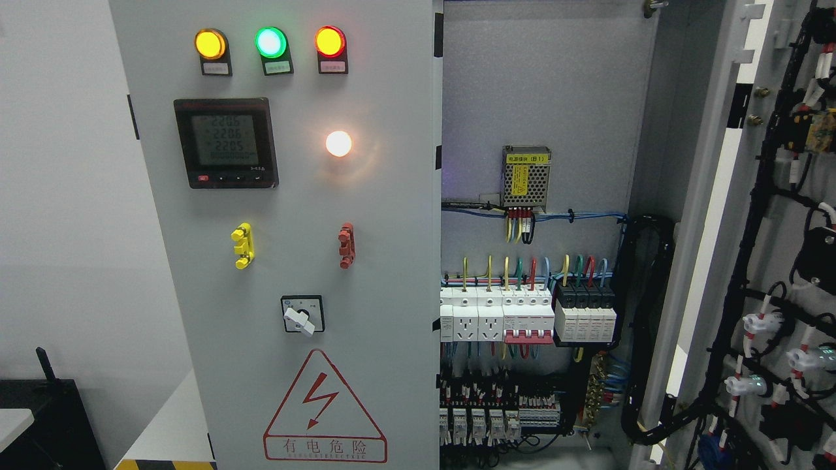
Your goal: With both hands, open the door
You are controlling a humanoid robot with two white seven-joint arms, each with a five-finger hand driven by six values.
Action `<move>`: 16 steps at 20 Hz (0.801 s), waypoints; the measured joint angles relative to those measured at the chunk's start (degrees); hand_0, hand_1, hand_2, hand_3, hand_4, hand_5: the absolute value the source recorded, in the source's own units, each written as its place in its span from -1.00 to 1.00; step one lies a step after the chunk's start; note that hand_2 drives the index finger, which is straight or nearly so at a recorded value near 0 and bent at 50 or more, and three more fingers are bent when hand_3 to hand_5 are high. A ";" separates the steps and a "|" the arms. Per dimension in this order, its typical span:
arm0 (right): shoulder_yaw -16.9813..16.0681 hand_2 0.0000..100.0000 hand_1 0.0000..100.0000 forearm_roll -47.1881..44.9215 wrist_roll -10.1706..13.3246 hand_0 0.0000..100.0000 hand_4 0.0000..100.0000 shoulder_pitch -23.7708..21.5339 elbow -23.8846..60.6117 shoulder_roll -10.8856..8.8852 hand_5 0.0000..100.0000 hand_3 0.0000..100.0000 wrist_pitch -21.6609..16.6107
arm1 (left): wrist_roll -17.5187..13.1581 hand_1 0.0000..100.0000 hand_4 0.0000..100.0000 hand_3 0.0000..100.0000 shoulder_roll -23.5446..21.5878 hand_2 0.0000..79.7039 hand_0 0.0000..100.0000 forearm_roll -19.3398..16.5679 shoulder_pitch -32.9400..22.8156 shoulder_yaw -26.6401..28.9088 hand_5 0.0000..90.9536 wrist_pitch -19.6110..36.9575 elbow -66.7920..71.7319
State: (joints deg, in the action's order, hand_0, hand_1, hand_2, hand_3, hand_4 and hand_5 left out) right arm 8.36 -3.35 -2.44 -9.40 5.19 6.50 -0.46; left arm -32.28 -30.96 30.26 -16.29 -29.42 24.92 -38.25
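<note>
Head view: no hands being seen, finger state cannot be told. Left door [287,261] being shown closed, lamps [270,42] lit. Right door [771,261] being shown swung open, breakers [522,316] exposed inside.

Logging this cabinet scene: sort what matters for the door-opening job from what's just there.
Job:
left door, shut
right door, swung open
no robot hand in view

Just there:
indicator lamps
meter
rotary switch
breakers
power supply
</note>
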 measured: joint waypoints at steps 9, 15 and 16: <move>0.00 -1.00 -1.00 -0.02 -0.18 -0.79 -1.00 0.00 0.00 0.00 -1.00 -1.00 0.00 | 2.27 -1.00 -0.94 -1.00 10.36 -1.00 -1.00 -0.30 6.56 2.09 -1.00 0.06 16.57; 0.00 -1.00 -1.00 0.00 -0.18 -0.79 -1.00 0.00 0.00 0.00 -1.00 -1.00 0.00 | 5.53 -1.00 -0.94 -1.00 16.03 -1.00 -1.00 -0.43 9.92 3.65 -1.00 -0.26 23.95; -0.01 -1.00 -1.00 0.00 -0.18 -0.79 -1.00 0.00 0.00 0.00 -1.00 -1.00 0.00 | 5.74 -1.00 -0.94 -1.00 16.94 -1.00 -1.00 -0.46 10.40 3.85 -1.00 -0.38 25.14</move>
State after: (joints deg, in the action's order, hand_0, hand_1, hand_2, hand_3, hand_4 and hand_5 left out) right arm 8.35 -3.36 -2.62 -9.40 5.19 6.50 -0.46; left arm -26.54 -14.02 29.80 -5.89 -25.57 24.54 -13.11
